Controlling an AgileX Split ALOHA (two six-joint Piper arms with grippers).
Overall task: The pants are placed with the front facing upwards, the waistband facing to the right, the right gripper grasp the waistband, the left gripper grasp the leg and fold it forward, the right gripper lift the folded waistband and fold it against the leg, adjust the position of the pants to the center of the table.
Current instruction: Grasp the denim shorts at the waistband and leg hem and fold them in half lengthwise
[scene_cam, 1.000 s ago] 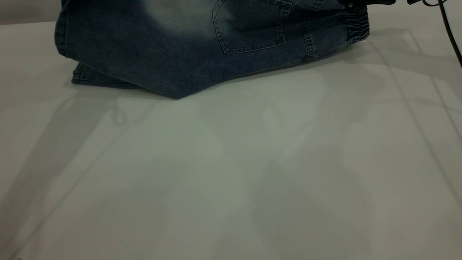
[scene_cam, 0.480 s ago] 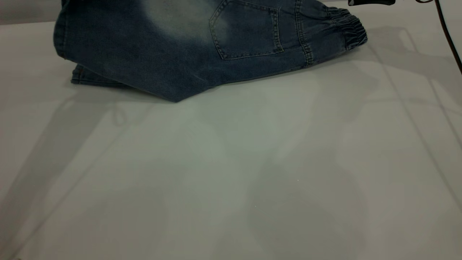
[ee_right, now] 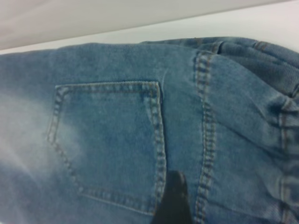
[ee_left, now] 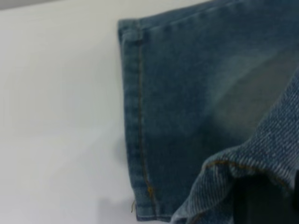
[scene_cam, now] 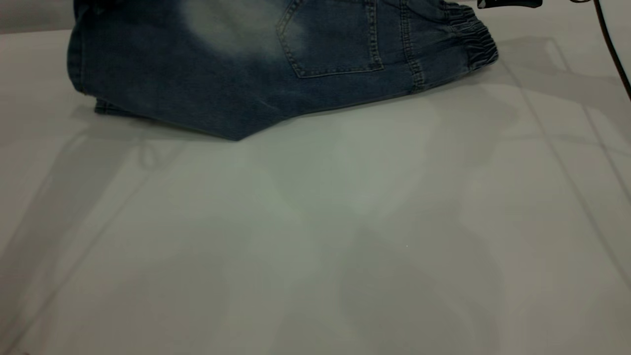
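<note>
Pants (scene_cam: pixel 236 74) folded, back pocket (scene_cam: pixel 330 39) up

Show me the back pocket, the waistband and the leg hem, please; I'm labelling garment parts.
Pocket (scene_cam: pixel 333 42), exterior view, middle of the patch.
Waistband (scene_cam: pixel 475 37), exterior view, ruched elastic at the right end.
Hem (ee_left: pixel 140 130), left wrist view, stitched cuff edge of the leg.

Blue denim pants (scene_cam: pixel 236 74) folded lengthwise, back pocket up, waistband (scene_cam: pixel 475 37) rightward, on table (scene_cam: pixel 315 236)
</note>
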